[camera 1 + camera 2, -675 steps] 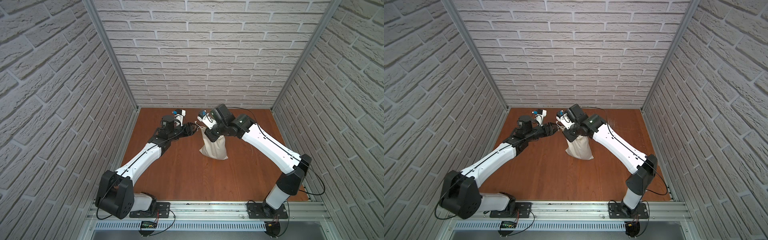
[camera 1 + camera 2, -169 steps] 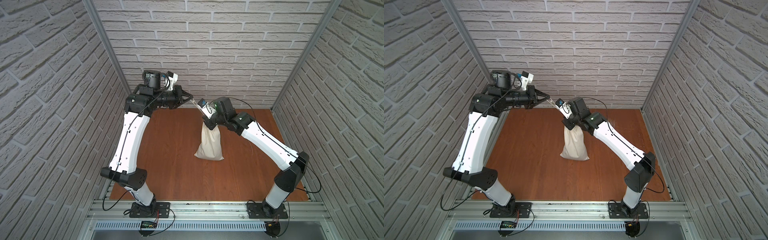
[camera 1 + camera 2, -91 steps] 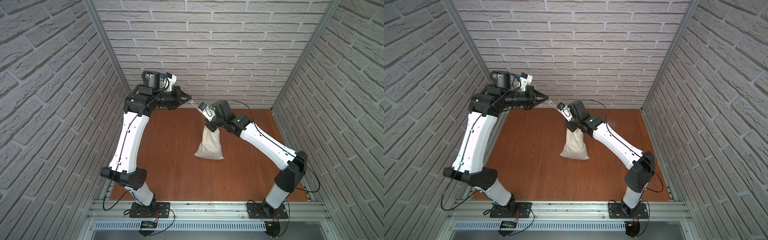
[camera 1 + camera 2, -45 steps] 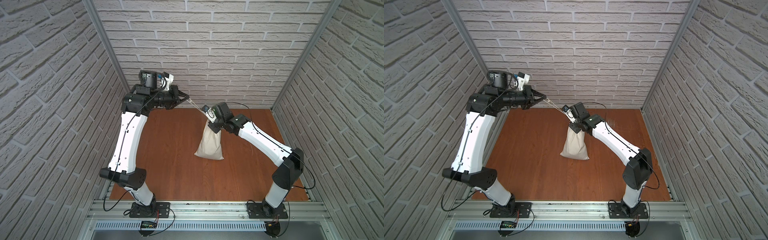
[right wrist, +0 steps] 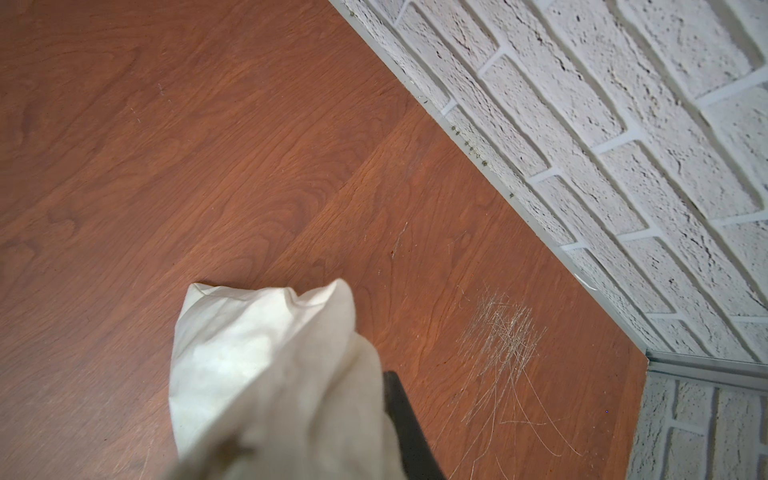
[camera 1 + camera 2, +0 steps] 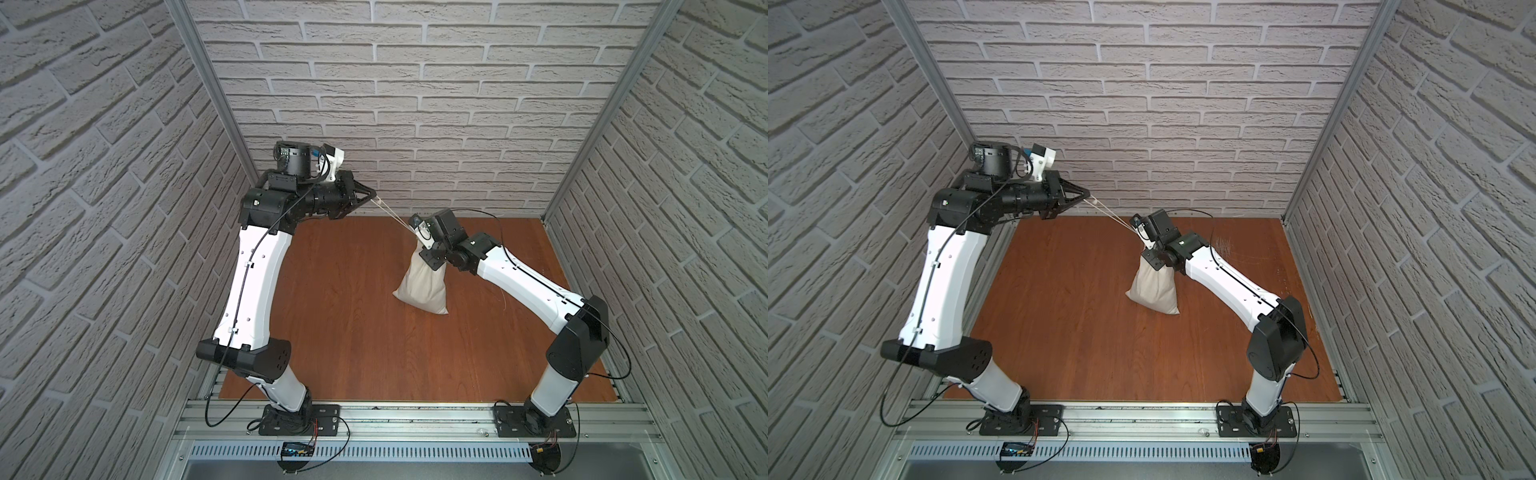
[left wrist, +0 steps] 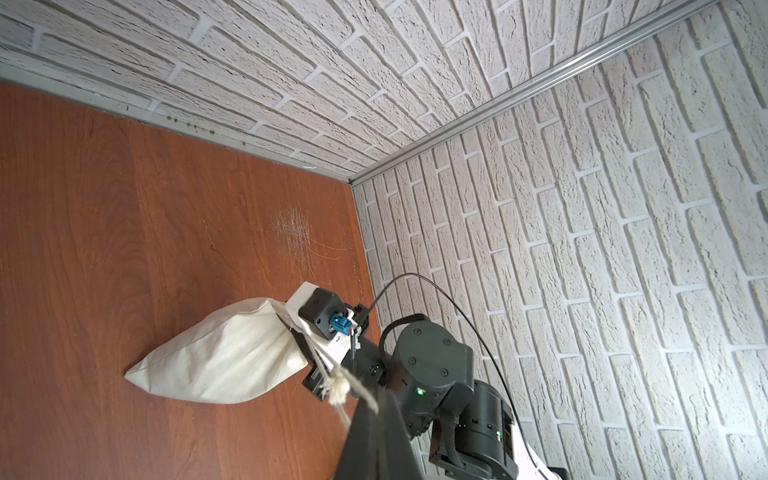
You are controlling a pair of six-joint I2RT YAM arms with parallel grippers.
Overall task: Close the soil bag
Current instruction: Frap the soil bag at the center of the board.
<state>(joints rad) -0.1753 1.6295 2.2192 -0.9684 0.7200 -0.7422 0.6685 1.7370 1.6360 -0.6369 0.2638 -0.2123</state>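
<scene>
Left pincer (image 6: 373,193) — raised at the far left — is clamped on the cord (image 6: 392,212), which runs taut to the soil bag (image 6: 420,286). The right pincer (image 6: 430,261) grips the bag's gathered neck; the sack stands on the bench's (image 6: 353,324) far half, just beneath it.

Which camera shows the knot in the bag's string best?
The left wrist view: the frayed knot sits close up, on the string from the soil bag. In both top views the string is only a thin tight line, the knot hardly visible. The right wrist view shows just bag cloth, no string.
</scene>
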